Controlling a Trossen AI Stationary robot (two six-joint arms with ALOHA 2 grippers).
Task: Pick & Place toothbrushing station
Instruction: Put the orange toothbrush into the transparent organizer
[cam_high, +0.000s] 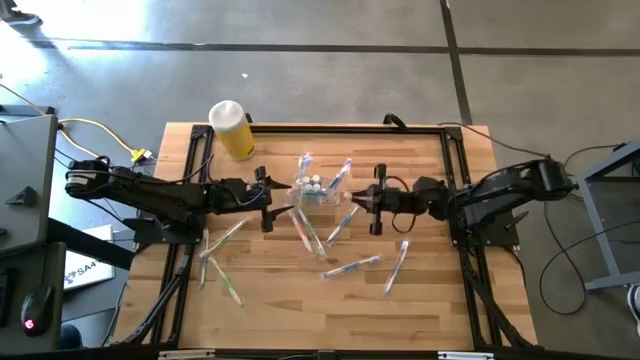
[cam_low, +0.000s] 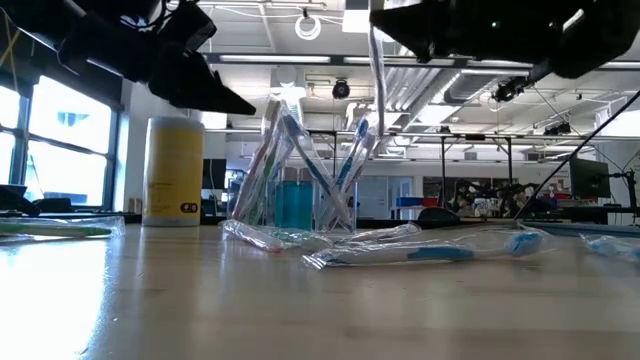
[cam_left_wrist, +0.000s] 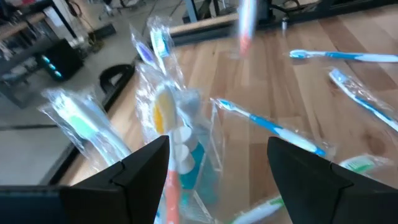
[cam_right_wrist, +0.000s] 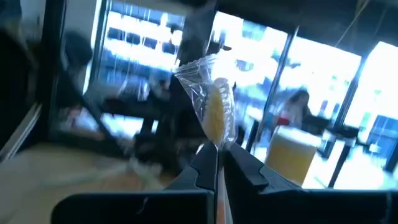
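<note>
The clear holder cup (cam_high: 315, 192) stands on its base mid-table, with several wrapped toothbrushes leaning in it (cam_low: 295, 190). More wrapped toothbrushes (cam_high: 350, 267) lie flat on the wood around it. My left gripper (cam_left_wrist: 217, 168) hovers open just left of the cup, its fingers on either side of the view toward it and touching nothing. My right gripper (cam_right_wrist: 219, 155) is raised just right of the cup and is shut on a wrapped toothbrush (cam_right_wrist: 214, 115) with yellow bristles. My right gripper pinches the wrapped toothbrush between its two fingertips, on the shaft just below the head (cam_right_wrist: 216, 148). The bristle end in its clear wrapper sticks out past the fingertips. In the low view the brush (cam_low: 378, 70) stands roughly upright, clear of the table and above the cup.
A yellow cylinder with a white cap (cam_high: 232, 128) stands at the far left of the table. Loose brushes lie near the left (cam_high: 222, 255) and right (cam_high: 397, 265) sides. A black frame rail (cam_high: 320, 128) edges the tabletop.
</note>
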